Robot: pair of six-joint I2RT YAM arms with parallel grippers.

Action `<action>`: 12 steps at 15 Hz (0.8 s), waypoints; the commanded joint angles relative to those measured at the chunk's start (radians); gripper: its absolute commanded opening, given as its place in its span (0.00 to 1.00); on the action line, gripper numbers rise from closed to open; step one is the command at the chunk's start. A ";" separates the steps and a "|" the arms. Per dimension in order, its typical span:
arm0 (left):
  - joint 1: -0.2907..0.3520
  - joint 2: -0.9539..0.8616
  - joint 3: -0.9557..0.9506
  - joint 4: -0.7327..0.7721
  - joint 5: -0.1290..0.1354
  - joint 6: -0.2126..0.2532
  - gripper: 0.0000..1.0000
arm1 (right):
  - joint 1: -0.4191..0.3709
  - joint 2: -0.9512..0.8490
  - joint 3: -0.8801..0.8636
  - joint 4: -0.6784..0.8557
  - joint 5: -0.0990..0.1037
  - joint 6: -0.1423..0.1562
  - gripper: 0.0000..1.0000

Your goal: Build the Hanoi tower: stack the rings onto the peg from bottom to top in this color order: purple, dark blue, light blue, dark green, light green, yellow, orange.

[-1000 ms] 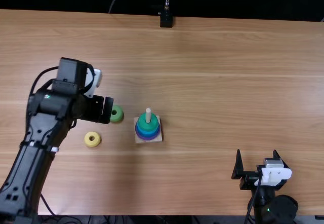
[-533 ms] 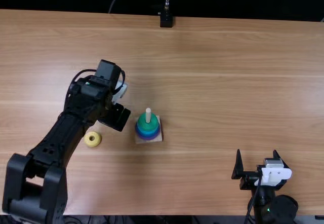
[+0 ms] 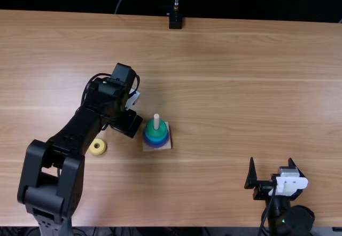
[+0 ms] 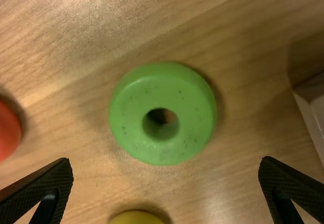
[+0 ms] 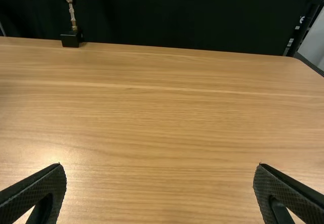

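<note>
The table (image 3: 230, 86) bears a green ring (image 4: 130, 111) beneath the left gripper (image 3: 128, 125).

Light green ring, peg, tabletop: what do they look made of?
Light green ring: probably painted wood, satin; even coat with small dark specks. Plastic possible.
Peg: likely bare wood, matt; pale and uncoloured, but not certain.
Tabletop: wood or wood-look laminate, smooth with slight sheen; long grain streaks show.

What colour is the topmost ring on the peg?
Dark green; the topmost ring shows best in the top view.
</note>
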 commanded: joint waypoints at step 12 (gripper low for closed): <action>-0.014 0.070 0.062 0.032 0.006 0.013 1.00 | -0.007 -0.013 -0.068 -0.073 0.001 -0.001 1.00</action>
